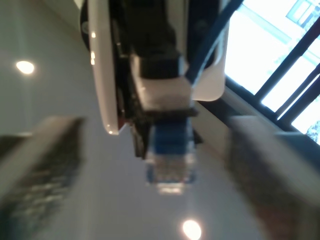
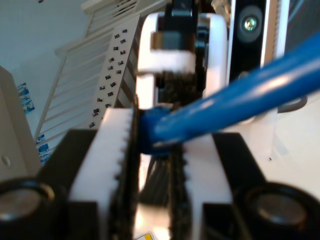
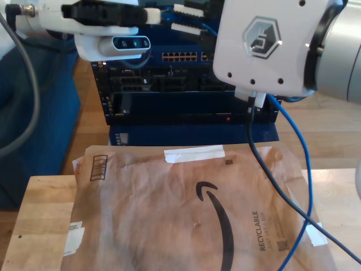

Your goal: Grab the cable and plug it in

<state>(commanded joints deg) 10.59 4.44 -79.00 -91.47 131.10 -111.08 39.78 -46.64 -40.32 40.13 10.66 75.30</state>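
My second gripper [image 2: 152, 145] pinches the cable [image 2: 235, 107] near its plug [image 1: 170, 162]; my first gripper's [image 1: 165, 200] fingers stand wide apart

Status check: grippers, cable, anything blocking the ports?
My second gripper shut on the cable. My first gripper open, facing the plug. Cable trails down the exterior view's right over a paper mailer. Arm housings hide part of the ports.
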